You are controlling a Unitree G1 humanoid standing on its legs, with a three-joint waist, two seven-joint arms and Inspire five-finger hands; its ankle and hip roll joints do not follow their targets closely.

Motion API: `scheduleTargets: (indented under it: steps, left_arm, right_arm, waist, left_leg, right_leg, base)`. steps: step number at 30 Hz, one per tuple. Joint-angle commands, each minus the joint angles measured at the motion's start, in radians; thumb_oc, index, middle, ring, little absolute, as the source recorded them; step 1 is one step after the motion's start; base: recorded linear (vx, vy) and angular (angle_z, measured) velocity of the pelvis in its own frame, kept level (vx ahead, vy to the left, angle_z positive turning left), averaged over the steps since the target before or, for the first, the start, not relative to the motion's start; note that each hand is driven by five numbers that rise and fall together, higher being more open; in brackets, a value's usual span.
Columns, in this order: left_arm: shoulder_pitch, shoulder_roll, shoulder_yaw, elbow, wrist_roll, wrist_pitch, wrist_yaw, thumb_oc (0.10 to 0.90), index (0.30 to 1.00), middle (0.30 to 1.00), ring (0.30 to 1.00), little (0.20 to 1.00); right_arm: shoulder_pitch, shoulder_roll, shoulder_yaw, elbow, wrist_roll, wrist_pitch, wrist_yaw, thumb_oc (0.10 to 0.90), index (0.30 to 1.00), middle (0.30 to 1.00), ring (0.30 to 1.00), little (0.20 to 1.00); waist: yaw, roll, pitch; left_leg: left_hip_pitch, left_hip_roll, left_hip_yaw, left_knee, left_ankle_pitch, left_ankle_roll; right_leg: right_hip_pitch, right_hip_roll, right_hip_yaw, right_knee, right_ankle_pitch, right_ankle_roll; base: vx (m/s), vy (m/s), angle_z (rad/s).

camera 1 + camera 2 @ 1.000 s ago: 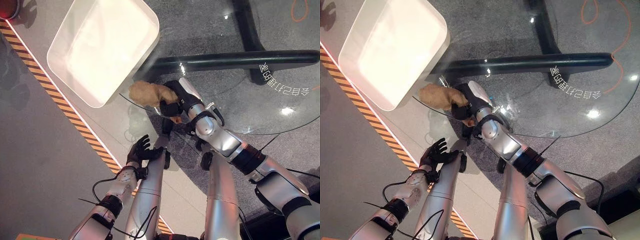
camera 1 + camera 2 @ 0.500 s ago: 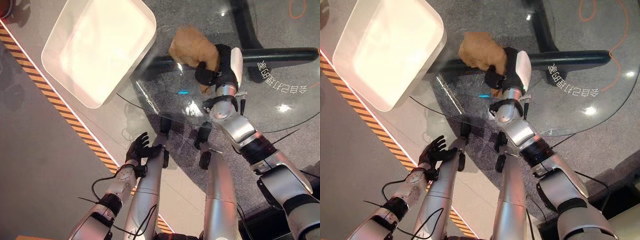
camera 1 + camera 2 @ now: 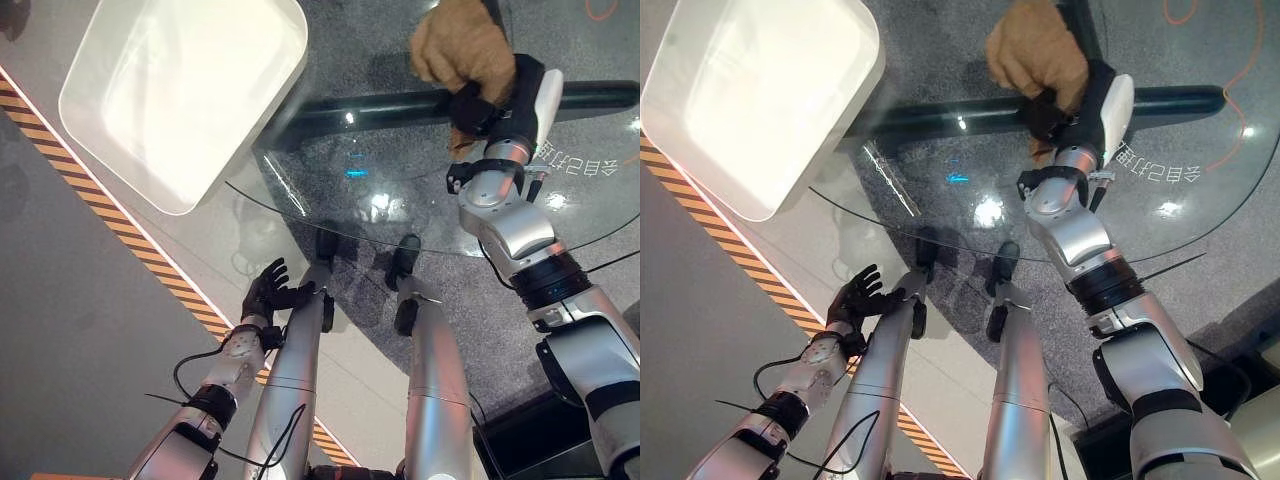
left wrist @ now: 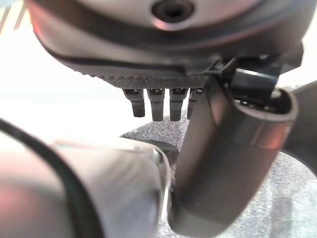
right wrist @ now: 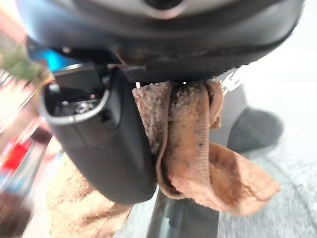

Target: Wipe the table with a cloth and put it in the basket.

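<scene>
A tan cloth [image 3: 455, 45] is bunched on the round glass table [image 3: 400, 190], toward its far right part. My right hand [image 3: 500, 95] is shut on the cloth, and the right wrist view shows folds of cloth [image 5: 198, 148] pinched beside the thumb [image 5: 109, 139]. The white basket [image 3: 180, 90] stands at the far left, next to the table's left rim, with nothing in it. My left hand [image 3: 265, 292] hangs low at the near left, below the table's edge, its fingers [image 4: 153, 104] straight and holding nothing.
The table's black base beam [image 3: 380, 105] shows through the glass. A yellow-and-black striped line [image 3: 150, 260] runs along the floor at the left, under the basket. White lettering [image 3: 585, 165] marks the glass at the right.
My right hand has swept the cloth across the glass, from the near-left rim by the basket to the far right. The left hand has stayed put.
</scene>
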Motion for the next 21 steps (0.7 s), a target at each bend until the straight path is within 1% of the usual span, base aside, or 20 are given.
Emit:
scheduleTargets:
  steps: [1,3,5,7,10,11,14,16,18,19,21]
  left_arm:
    - [0.182,-0.029,-0.032,0.055,-0.004,0.025,0.007,0.8,0.9,0.9,0.9,0.9]
    - [0.182,-0.028,-0.029,0.056,-0.006,0.022,0.004,0.8,0.9,0.9,0.9,0.9]
    - [0.182,-0.028,-0.024,0.056,-0.003,0.014,-0.001,0.8,0.9,0.9,0.9,0.9]
    - [0.182,-0.025,-0.026,0.045,0.003,0.022,0.01,0.8,0.9,0.9,0.9,0.9]
    - [0.182,-0.018,-0.024,0.036,0.001,0.03,0.015,0.8,0.9,0.9,0.9,0.9]
    - [0.181,-0.017,-0.023,0.036,0.0,0.031,0.015,0.8,0.9,0.9,0.9,0.9]
    - [0.177,-0.02,-0.017,0.037,0.001,0.032,0.012,0.8,0.9,0.9,0.9,0.9]
    - [0.172,-0.024,-0.016,0.036,0.004,0.038,0.015,0.8,0.9,0.9,0.9,0.9]
    - [0.163,-0.026,-0.015,0.038,0.001,0.042,0.014,0.8,0.9,0.9,0.9,0.9]
    - [0.163,-0.026,-0.015,0.038,0.001,0.042,0.014,0.8,0.9,0.9,0.9,0.9]
    - [0.155,-0.037,-0.014,0.042,0.004,0.042,0.011,0.8,0.9,0.9,0.9,0.9]
  right_arm:
    - [0.09,-0.15,-0.102,-0.018,0.04,-0.057,-0.175,0.1,0.3,0.3,0.3,0.2]
    - [0.1,-0.151,-0.114,-0.024,0.043,-0.063,-0.191,0.1,0.3,0.3,0.3,0.2]
    - [0.125,-0.155,-0.146,-0.018,0.053,-0.117,-0.249,0.1,0.3,0.3,0.3,0.2]
    - [0.147,-0.157,-0.176,-0.011,0.056,-0.163,-0.276,0.1,0.3,0.3,0.3,0.2]
    - [0.161,-0.157,-0.2,-0.036,0.053,-0.188,-0.317,0.1,0.3,0.3,0.3,0.2]
    - [0.162,-0.157,-0.203,-0.039,0.052,-0.19,-0.322,0.1,0.3,0.3,0.3,0.2]
    - [0.171,-0.144,-0.215,-0.062,0.039,-0.23,-0.346,0.1,0.3,0.3,0.3,0.2]
    - [0.178,-0.13,-0.218,-0.082,0.027,-0.255,-0.326,0.1,0.3,0.3,0.3,0.2]
    - [0.173,-0.118,-0.203,-0.102,0.002,-0.251,-0.275,0.1,0.3,0.3,0.3,0.2]
    - [0.173,-0.118,-0.203,-0.102,0.002,-0.251,-0.275,0.1,0.3,0.3,0.3,0.2]
    - [0.147,-0.1,-0.158,-0.15,-0.041,-0.203,-0.219,0.1,0.3,0.3,0.3,0.2]
  waist:
    - [-0.01,0.027,-0.017]
    - [-0.014,0.025,-0.017]
    - [-0.021,0.02,-0.017]
    - [-0.024,0.018,-0.017]
    - [-0.027,0.019,-0.017]
    - [-0.028,0.019,-0.017]
    - [-0.031,0.022,-0.017]
    - [-0.032,0.025,-0.017]
    - [-0.031,0.026,-0.017]
    - [-0.031,0.026,-0.017]
    - [-0.028,0.027,-0.017]
  left_leg:
    - [0.042,-0.028,0.04,-0.01,-0.103,0.028]
    - [0.045,-0.027,0.042,-0.012,-0.104,0.029]
    - [0.049,-0.026,0.045,-0.016,-0.106,0.03]
    - [0.053,-0.029,0.042,-0.022,-0.107,0.031]
    - [0.059,-0.031,0.042,-0.027,-0.107,0.032]
    - [0.061,-0.031,0.043,-0.028,-0.108,0.032]
    - [0.063,-0.032,0.046,-0.032,-0.107,0.033]
    - [0.065,-0.034,0.045,-0.036,-0.105,0.033]
    - [0.068,-0.037,0.044,-0.04,-0.102,0.033]
    - [0.068,-0.037,0.044,-0.04,-0.102,0.033]
    - [0.069,-0.038,0.045,-0.047,-0.097,0.033]
  right_leg:
    - [-0.014,0.064,0.009,-0.068,0.089,0.03]
    - [-0.011,0.068,0.011,-0.073,0.09,0.031]
    - [-0.004,0.073,0.017,-0.085,0.094,0.033]
    - [0.002,0.076,0.02,-0.095,0.098,0.037]
    - [0.008,0.077,0.021,-0.105,0.103,0.04]
    - [0.009,0.077,0.021,-0.106,0.103,0.04]
    - [0.009,0.078,0.026,-0.113,0.104,0.04]
    - [0.01,0.078,0.027,-0.114,0.102,0.041]
    - [0.011,0.077,0.027,-0.114,0.102,0.041]
    - [0.011,0.077,0.027,-0.114,0.102,0.041]
    - [0.013,0.075,0.025,-0.12,0.1,0.038]
  base:
    - [-0.02,-0.015,-0.11]
    - [-0.02,-0.013,-0.12]
    - [-0.02,-0.024,-0.12]
    - [-0.01,-0.043,-0.09]
    - [-0.01,-0.016,-0.04]
    - [0.0,0.0,0.0]
    - [-0.01,0.009,-0.03]
    - [-0.01,0.008,-0.03]
    - [0.0,0.0,0.0]
    - [0.0,0.0,0.0]
    - [0.0,0.0,0.0]
